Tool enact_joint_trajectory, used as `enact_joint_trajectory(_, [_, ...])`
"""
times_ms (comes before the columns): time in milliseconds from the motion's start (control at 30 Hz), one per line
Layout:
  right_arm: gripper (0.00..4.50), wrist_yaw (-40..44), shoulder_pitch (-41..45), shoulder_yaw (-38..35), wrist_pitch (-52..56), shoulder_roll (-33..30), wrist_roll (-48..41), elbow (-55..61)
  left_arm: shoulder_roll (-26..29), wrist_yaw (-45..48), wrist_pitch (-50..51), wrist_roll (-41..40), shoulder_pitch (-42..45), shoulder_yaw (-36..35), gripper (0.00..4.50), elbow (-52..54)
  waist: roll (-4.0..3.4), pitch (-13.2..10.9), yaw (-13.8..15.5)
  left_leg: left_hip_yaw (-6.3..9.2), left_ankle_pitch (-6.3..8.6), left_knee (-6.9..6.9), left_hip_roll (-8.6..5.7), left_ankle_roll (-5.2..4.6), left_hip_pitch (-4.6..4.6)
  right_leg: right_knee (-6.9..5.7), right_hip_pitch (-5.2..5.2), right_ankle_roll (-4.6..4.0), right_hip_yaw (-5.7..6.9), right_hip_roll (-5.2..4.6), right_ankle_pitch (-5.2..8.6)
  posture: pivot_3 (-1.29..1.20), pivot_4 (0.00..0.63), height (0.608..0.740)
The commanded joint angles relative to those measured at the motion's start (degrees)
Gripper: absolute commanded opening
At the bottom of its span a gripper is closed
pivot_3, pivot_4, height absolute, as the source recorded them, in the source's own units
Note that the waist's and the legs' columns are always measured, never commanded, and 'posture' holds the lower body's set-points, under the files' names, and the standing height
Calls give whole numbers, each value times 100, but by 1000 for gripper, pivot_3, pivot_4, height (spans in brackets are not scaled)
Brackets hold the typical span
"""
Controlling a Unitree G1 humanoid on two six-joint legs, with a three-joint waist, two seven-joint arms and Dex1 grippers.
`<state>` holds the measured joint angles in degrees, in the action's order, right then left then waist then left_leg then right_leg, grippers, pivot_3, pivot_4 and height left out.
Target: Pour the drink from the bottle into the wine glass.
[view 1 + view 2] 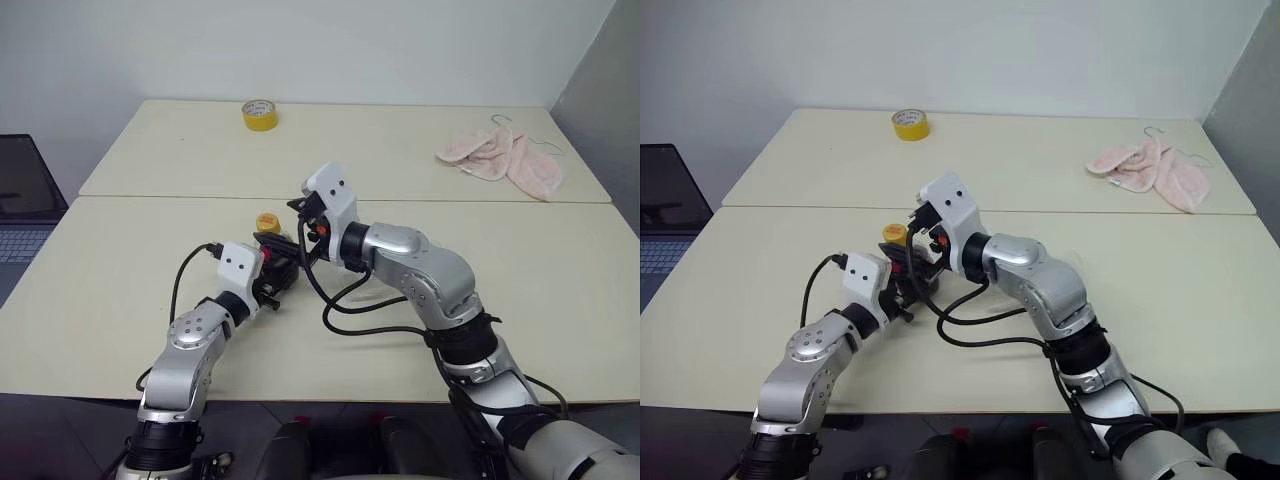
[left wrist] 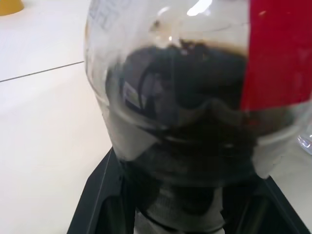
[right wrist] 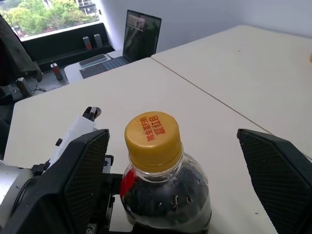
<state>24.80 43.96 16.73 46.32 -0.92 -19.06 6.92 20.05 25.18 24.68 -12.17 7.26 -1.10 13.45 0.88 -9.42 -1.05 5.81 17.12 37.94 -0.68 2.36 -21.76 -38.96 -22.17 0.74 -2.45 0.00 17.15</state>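
Bottle [image 3: 163,187]: yellow cap [image 3: 153,132] printed with red characters; red label band; clear rounded body holding dark drink [image 2: 195,92]. It stands on the pale tabletop [image 1: 120,290], clenched in the left claw [image 1: 272,280]. Right claw [image 3: 175,180] spread wide, a finger either side of the cap, not touching.

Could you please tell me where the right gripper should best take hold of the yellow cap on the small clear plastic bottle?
Grip the yellow cap by its ribbed side wall, coming from the side. The bottle stands upright in the left gripper, and the open right gripper already has a finger on either side of the cap.
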Motion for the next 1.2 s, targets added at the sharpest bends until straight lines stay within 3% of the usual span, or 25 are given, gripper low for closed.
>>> enact_joint_trajectory(33, [3551, 7, 204, -165, -163, 78, -13, 93, 1, 50, 82, 29, -108, 174, 1699, 58, 0, 0, -1, 0, 0, 0, 0, 0, 0, 0, 0, 0, 0, 0, 0, 0, 150, 740])
enact_joint_trajectory(267, [1249, 56, 215, -116, -249, 58, 73, 56, 25, 41, 79, 21, -142, 148, 1554, 65, 0, 0, -14, 1, 0, 0, 0, -1, 0, 0, 0, 0, 0, 0, 0, 0, 150, 740])
enact_joint_trajectory(500, [1245, 423, 230, -54, -537, -146, 88, 151, 176, 258, 196, -178, -218, 43, 1256, 227, 0, 0, -44, 2, 0, -1, 0, -1, -1, 0, -1, 0, 2, 0, 0, 0, 150, 740])
enact_joint_trajectory(767, [1245, 2141, 437, -68, -1383, -877, -199, -11, 892, 1155, 382, -801, -36, -282, 1069, 310, -3, -3, -74, 1, 1, -2, 1, -2, -4, 1, -4, 0, 2, 1, 0, 0, 150, 740])
enact_joint_trajectory(1033, [1245, 4003, 722, 67, -2657, -1165, -424, -177, 1393, 1968, 495, -1422, 204, -449, 1033, 163, -6, -5, -79, 0, 1, -3, 2, -3, -6, 3, -5, -1, 3, 2, 0, 0, 150, 740])
enact_joint_trajectory(1200, [1245, 4438, 918, 52, -3019, -1195, -356, -346, 1441, 2042, 449, -1517, 290, -454, 1032, 34, -6, -6, -78, 2, 1, -2, 3, -3, -5, 1, -5, -1, 4, 2, 0, 0, 150, 740])
